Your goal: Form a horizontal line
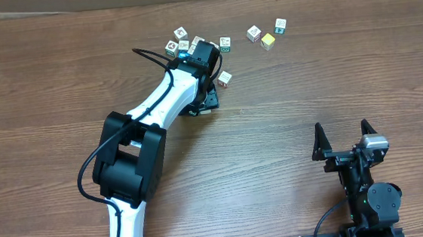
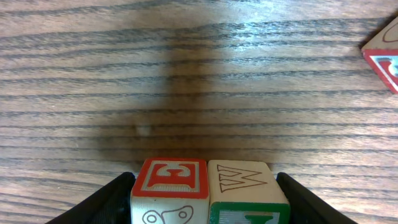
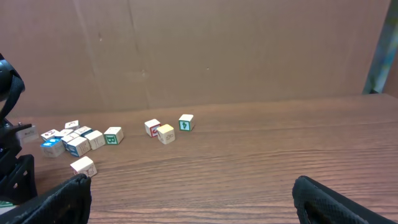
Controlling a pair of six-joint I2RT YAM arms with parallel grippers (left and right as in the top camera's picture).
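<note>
My left gripper [image 1: 200,55] is in front of a group of small white-edged picture cubes [image 1: 181,42] at the back of the table. In the left wrist view its jaws [image 2: 204,183] hug two cubes that touch side by side: one with a red letter face [image 2: 171,179], one with a W on top and a green face [image 2: 244,186]. Both black fingers [image 2: 109,202] lie against the pair's outer sides. The wrist covers the middle of the group, so the horizontal line is hidden from overhead. My right gripper [image 1: 341,131] stands open and empty near the front right [image 3: 191,186].
A lone cube [image 1: 225,77] lies just in front of the group and another [image 1: 224,44] at its right end. Farther right sit a yellow-faced cube [image 1: 267,41] and two more cubes [image 1: 253,33] [image 1: 280,25]. A red-edged cube [image 2: 382,53] shows at the left wrist view's right edge.
</note>
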